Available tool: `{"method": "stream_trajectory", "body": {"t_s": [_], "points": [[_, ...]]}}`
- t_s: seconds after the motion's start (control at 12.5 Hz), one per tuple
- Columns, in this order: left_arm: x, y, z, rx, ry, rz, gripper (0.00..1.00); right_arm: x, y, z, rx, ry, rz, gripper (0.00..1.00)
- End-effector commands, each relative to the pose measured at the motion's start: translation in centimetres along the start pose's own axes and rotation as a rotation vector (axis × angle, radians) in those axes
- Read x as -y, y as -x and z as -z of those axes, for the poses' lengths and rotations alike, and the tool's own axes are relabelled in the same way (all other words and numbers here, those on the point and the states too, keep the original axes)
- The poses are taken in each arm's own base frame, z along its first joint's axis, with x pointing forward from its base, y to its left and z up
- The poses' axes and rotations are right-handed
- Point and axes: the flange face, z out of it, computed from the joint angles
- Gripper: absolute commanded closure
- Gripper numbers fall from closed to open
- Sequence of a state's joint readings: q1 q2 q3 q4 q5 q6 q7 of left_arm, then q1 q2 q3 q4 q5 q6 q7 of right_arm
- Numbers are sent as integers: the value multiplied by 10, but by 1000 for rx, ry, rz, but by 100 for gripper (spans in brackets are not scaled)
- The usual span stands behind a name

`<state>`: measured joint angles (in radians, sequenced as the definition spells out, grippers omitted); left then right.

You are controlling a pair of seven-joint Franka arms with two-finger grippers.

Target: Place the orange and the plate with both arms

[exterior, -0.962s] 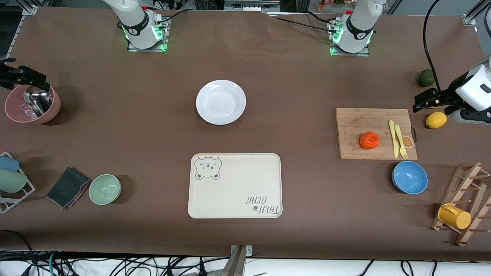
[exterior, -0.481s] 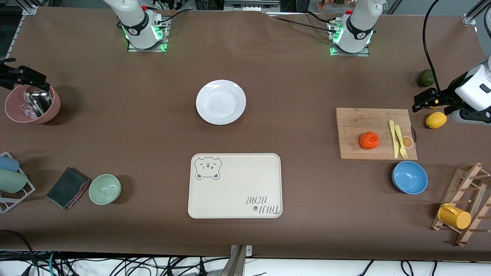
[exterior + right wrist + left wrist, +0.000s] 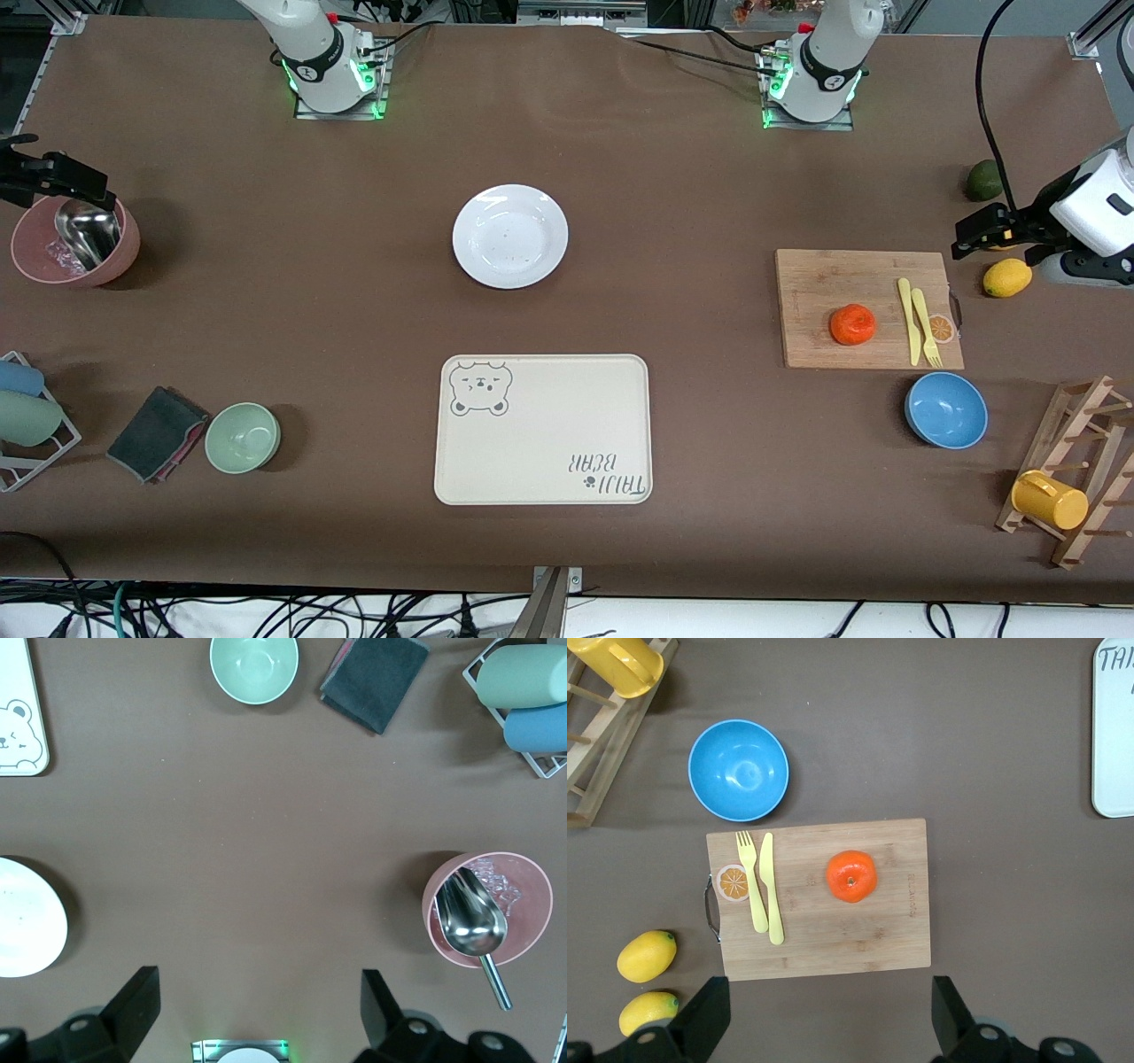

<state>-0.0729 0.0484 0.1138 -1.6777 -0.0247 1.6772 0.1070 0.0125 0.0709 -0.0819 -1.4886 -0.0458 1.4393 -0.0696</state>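
Note:
The orange (image 3: 853, 324) lies on a wooden cutting board (image 3: 815, 283) toward the left arm's end of the table; it also shows in the left wrist view as the orange (image 3: 851, 875). The white plate (image 3: 510, 236) sits empty mid-table, and its edge, the plate (image 3: 22, 917), shows in the right wrist view. My left gripper (image 3: 974, 235) (image 3: 830, 1023) hangs open, high over bare table beside the board. My right gripper (image 3: 49, 173) (image 3: 257, 1010) hangs open above bare table between the plate and a pink bowl. Neither holds anything.
A cream bear-print tray (image 3: 542, 430) lies nearer the camera than the plate. A yellow knife and fork (image 3: 917, 321) rest on the board, near a blue bowl (image 3: 946, 409) and a lemon (image 3: 1007, 277). Pink bowl with scoop (image 3: 75, 241), green bowl (image 3: 243, 437), grey cloth (image 3: 158, 432).

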Motion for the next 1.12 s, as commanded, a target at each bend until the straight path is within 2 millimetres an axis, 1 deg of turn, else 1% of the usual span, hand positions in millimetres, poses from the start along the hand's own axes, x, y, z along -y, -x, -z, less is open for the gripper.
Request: {"method": "stream_trajectory", "body": {"t_s": [0.0,0.24,0.4,0.48,0.56,0.64,0.72,0.8,0.88,0.96,1.04], "points": [[-1,1,2,4,6,-25,0,1,0,6,0,12,-10,0],[-1,1,1,6,7,-25,0,4,-1,7,-11,13,-7,0],[-1,1,1,6,7,-25,0,-1,-1,8,-12,12,-16,0],[-1,0,0,4,6,-28,0,-1,0,8,-8,12,-15,0],[5,-8,-13,20,9,-14,0,0,1,9,-6,11,-14,0],[6,-17,-27,39,18,-12,0,0,7,12,-2,10,-14,0],[-1,-37,-64,80,6,-15,0,-1,11,14,15,9,-15,0],[3,-58,-104,128,9,-9,0,-1,11,14,11,9,-15,0],[-3,-72,-127,158,0,-18,0,-1,9,13,12,9,-14,0],[-7,-75,-141,181,6,-31,0,-1,9,12,12,8,-13,0],[-6,-78,-161,205,7,-33,0,0,9,12,14,6,-9,0]]}}
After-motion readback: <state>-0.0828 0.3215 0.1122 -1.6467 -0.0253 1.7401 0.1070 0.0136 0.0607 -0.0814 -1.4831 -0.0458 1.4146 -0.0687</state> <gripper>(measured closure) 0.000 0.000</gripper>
